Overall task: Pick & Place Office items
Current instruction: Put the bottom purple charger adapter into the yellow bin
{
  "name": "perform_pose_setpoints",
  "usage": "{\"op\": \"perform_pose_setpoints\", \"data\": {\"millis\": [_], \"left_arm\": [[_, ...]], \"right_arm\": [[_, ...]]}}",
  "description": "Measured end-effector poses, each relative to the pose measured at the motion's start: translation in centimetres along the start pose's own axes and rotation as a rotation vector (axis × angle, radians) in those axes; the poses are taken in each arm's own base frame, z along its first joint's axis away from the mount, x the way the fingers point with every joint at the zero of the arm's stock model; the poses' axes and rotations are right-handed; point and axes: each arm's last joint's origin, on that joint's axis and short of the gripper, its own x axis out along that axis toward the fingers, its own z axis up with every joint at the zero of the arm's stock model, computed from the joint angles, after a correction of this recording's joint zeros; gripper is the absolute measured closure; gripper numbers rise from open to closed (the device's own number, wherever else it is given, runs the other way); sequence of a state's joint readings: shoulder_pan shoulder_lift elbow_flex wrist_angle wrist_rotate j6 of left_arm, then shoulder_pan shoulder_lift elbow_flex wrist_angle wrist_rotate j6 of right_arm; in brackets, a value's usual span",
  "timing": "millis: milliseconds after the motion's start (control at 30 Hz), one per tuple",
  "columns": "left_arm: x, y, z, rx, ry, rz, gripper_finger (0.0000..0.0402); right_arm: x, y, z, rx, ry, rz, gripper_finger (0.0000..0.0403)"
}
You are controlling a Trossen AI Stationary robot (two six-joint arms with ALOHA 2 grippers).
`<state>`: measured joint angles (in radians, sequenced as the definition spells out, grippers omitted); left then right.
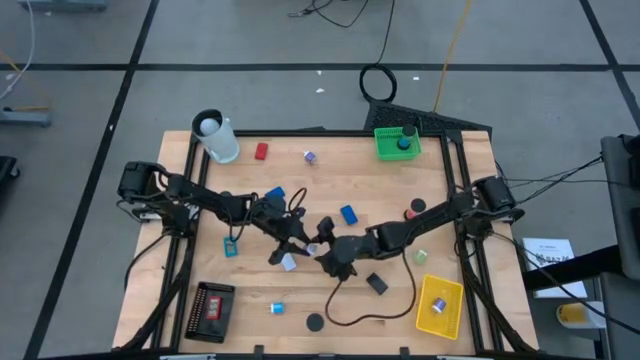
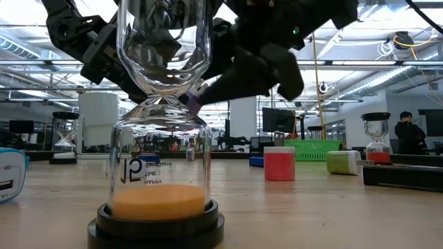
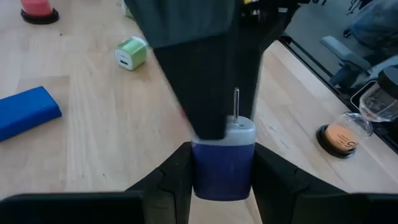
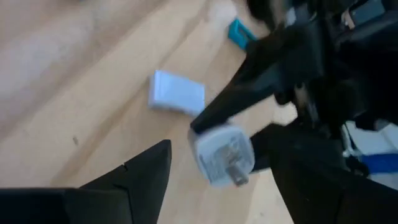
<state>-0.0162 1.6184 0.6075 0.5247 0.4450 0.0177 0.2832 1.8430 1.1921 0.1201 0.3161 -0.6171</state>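
grey tiled floor (image 1: 250,40) (dark seams), bright ceiling lights (image 2: 408,41) overhead.

Mirrored lettering on the hourglass

Only the hourglass (image 2: 160,138) carries print, seen reversed through the glass: "HAPPY" is legible, as are "TIME" and a large "15" above it; the smallest line is too small.

Both arms reach inward and meet mid-surface. The left gripper (image 1: 300,240) is clamped on a plug — the right gripper (image 1: 328,252) gapes, jaws apart.

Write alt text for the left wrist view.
The left claw grips a small blue-and-white plug above a wooden table. Beyond lie a blue block, a green charger cube and an hourglass.
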Motion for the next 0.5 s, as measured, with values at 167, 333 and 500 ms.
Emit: {"op": "perform_pose_setpoints", "data": {"millis": [167, 333, 500], "left_arm": [[0.01, 0.01, -0.05, 0.001, 0.004, 0.001, 0.0272], [0.00, 0.01, 0.01, 0.004, -0.001, 0.001, 0.0272], [0.01, 0.01, 0.01, 0.004, -0.002, 0.003, 0.0272]], "right_arm": [[0.89, -0.48, 0.04, -0.040, 0.034, -0.008, 0.0153], [1.10, -0.61, -0.22, -0.043, 0.012, 0.041, 0.0175], [1.19, -0.87, -0.33, -0.039, -0.007, 0.060, 0.0215]]}}
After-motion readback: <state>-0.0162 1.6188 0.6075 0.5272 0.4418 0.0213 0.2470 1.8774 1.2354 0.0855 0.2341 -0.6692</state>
